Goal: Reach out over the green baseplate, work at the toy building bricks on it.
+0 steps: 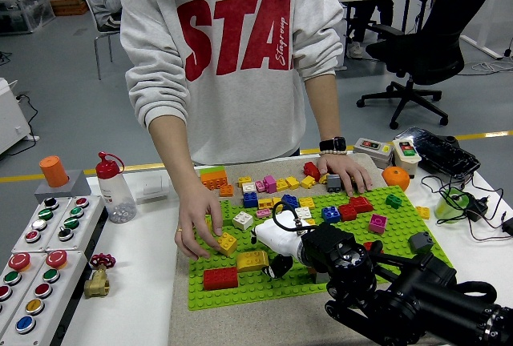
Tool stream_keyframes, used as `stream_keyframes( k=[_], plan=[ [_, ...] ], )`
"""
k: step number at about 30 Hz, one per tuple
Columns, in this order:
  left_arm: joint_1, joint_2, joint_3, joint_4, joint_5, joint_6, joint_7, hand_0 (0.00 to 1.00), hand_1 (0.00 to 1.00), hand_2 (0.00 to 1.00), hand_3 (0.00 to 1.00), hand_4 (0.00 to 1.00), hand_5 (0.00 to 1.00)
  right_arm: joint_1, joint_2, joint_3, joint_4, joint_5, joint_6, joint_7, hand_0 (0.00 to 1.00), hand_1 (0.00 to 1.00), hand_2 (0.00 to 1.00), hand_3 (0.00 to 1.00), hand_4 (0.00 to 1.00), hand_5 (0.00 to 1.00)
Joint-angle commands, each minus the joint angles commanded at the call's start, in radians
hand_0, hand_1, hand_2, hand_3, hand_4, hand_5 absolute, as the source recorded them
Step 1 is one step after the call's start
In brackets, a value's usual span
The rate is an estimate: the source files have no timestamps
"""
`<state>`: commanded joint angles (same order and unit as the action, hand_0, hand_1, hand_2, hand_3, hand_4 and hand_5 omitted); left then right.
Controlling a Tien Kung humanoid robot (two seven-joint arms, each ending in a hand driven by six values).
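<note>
White table carries a green baseplate [240,288] dotted with multicoloured bricks [290,201]; person's right hand [282,251] touches a yellow brick [276,239].

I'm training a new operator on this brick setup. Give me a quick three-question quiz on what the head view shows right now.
1. True or false: the person's hand touches a yellow brick on the baseplate.
2. Which robot arm reaches over the baseplate? A) left B) right C) both
3. Fill in: just left of the right hand lies a long ____ brick.

Key: 1 true; 2 B; 3 yellow.
</note>
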<state>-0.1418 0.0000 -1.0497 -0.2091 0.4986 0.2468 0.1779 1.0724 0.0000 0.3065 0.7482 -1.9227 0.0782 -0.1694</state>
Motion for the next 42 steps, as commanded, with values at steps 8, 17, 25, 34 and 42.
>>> stream_keyframes(
  k=[8,17,25,34,42],
  plan=[
    [-0.003,0.000,0.002,0.000,-0.002,0.001,0.000,0.703,0.654,0.664,0.591,0.441,0.998,-0.002,0.000,0.002,0.000,0.033,0.000,-0.002,0.829,0.735,0.683,0.732,0.724,0.333],
    [-0.001,0.000,0.004,0.000,-0.006,0.002,0.000,0.703,0.653,0.664,0.589,0.442,0.998,0.003,0.000,0.009,0.011,0.015,0.007,-0.006,0.829,0.733,0.683,0.733,0.723,0.337],
    [0.003,0.000,0.005,0.000,-0.008,0.002,0.000,0.703,0.653,0.663,0.587,0.438,0.998,0.012,0.000,0.077,0.057,-0.035,0.034,-0.016,0.829,0.733,0.682,0.730,0.723,0.334],
    [0.007,0.000,0.007,0.000,-0.010,0.002,0.001,0.703,0.653,0.663,0.587,0.437,0.998,0.033,0.000,0.156,0.113,-0.085,0.105,-0.036,0.829,0.732,0.681,0.729,0.724,0.336],
    [0.009,0.000,0.010,0.000,-0.014,0.002,0.002,0.703,0.653,0.663,0.587,0.436,0.998,0.039,0.000,0.206,0.137,-0.120,0.174,-0.051,0.830,0.732,0.681,0.729,0.724,0.327]
  ],
)
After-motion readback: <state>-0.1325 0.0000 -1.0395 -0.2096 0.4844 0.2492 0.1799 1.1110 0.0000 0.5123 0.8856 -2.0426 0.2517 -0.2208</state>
